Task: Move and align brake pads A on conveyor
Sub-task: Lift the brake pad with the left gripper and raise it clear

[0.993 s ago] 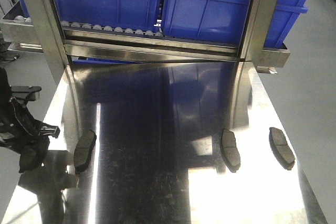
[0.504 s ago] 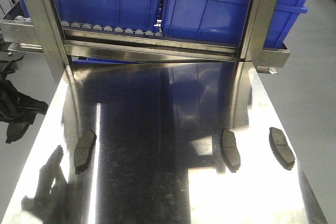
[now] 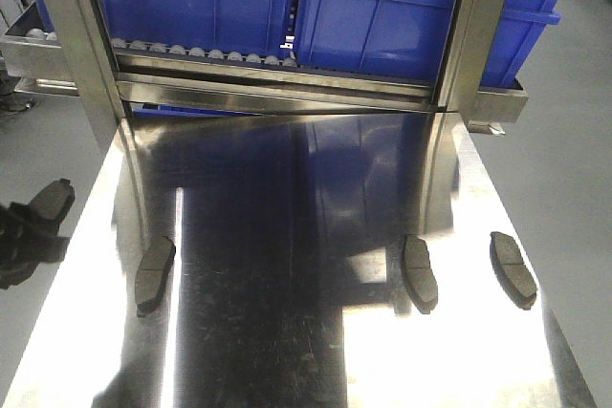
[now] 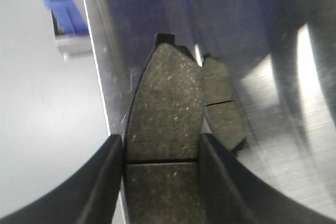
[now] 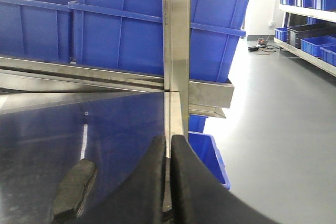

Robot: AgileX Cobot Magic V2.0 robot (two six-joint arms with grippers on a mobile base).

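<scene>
The steel tabletop before me carries one brake pad near its left edge, a second pad and third pad rightward.

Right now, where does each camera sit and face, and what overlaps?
Front: high, looking down on the steel tabletop toward the blue bins; left hand at the edge.
Left wrist: looks along its fingers at the held pad.
Right wrist: low, facing the blue bins past the shut right hand.
Shared: front and left wrist both show the held pad and the leftmost lying pad.
</scene>
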